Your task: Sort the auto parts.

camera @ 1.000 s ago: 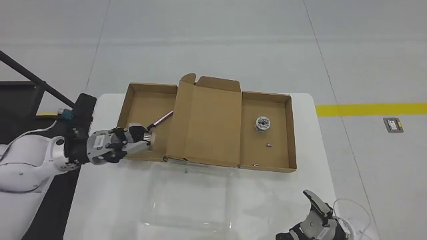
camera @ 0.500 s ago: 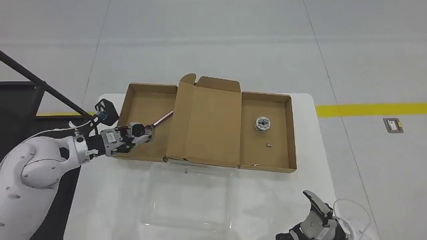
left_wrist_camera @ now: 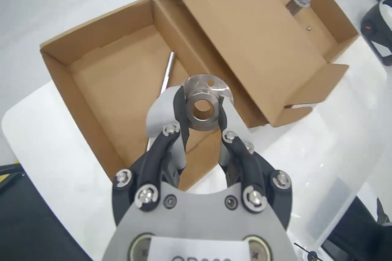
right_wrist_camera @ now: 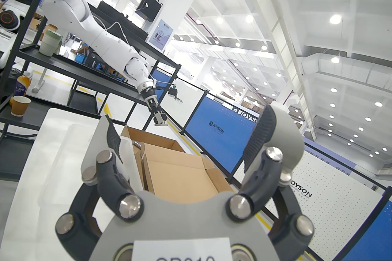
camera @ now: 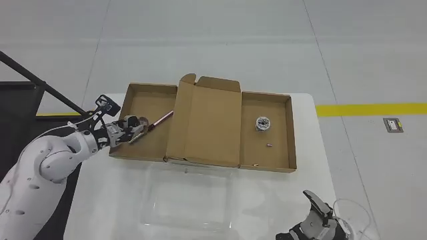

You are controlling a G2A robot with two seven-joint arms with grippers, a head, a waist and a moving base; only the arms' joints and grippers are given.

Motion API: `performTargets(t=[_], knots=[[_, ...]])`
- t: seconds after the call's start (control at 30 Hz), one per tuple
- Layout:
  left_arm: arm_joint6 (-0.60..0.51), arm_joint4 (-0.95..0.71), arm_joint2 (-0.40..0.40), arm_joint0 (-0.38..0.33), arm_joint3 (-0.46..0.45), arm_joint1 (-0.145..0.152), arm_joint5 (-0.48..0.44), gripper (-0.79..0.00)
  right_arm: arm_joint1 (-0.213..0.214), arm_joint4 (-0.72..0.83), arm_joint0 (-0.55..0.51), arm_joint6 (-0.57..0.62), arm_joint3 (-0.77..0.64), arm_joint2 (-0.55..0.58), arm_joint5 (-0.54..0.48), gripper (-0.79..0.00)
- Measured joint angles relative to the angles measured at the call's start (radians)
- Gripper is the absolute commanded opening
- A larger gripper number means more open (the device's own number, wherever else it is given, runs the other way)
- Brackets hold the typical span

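1. Grip: flanged metal bushing is pinched by its hub between the two fingers of the left end effector. The jaws are drawn in to the hub's width, and the flange disc faces away from the wrist.
2. In the top view this end effector sits left of centre in the frame. It is over the left compartment of the cardboard box, just inside the left wall. The bushing is well clear of the floor.
3. A metal rod lies slanted in the same compartment, just right of the end effector, with its upper end toward the raised lid panel. There is no contact between rod and bushing.
4. Edges: the left wall is beside the fingers and the front wall is near, below them in the frame. The lid panel bounds the compartment on the right. Bare cardboard floor shows toward the compartment's upper part.
5. Right compartment, right of centre: a toothed round part with a small pin near it, apart from it. Both are well apart from the left end effector.
6. A clear plastic tray lies on the white desk, just below the box in the frame.
7. The right end effector is at the lower right of the top frame. Its fingers are spread wide with nothing between them, well apart from the box.
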Motion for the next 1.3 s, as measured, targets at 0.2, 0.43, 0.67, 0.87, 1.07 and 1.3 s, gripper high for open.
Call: performTargets(t=[0.2, 0.43, 0.67, 0.87, 1.07, 1.3], knots=[[0.056, 0.087, 0.156, -0.17, 0.218, -0.069, 0.088, -0.785, 0.0, 0.0, 0.0, 0.0, 0.0, 0.0, 0.0, 0.0], [0.117, 0.174, 0.31, -0.314, 0.441, -0.158, 0.166, -0.785, 0.0, 0.0, 0.0, 0.0, 0.0, 0.0, 0.0, 0.0], [0.124, 0.201, 0.416, -0.398, 0.606, -0.24, 0.184, -0.785, 0.0, 0.0, 0.0, 0.0, 0.0, 0.0, 0.0, 0.0], [0.163, 0.217, 0.461, -0.44, 0.718, -0.295, 0.188, -0.603, 0.0, 0.0, 0.0, 0.0, 0.0, 0.0, 0.0, 0.0], [0.201, 0.234, 0.48, -0.467, 0.796, -0.331, 0.19, -0.385, 0.0, 0.0, 0.0, 0.0, 0.0, 0.0, 0.0, 0.0], [0.255, 0.238, 0.474, -0.488, 0.847, -0.349, 0.149, -0.286, 0.0, 0.0, 0.0, 0.0, 0.0, 0.0, 0.0, 0.0]])
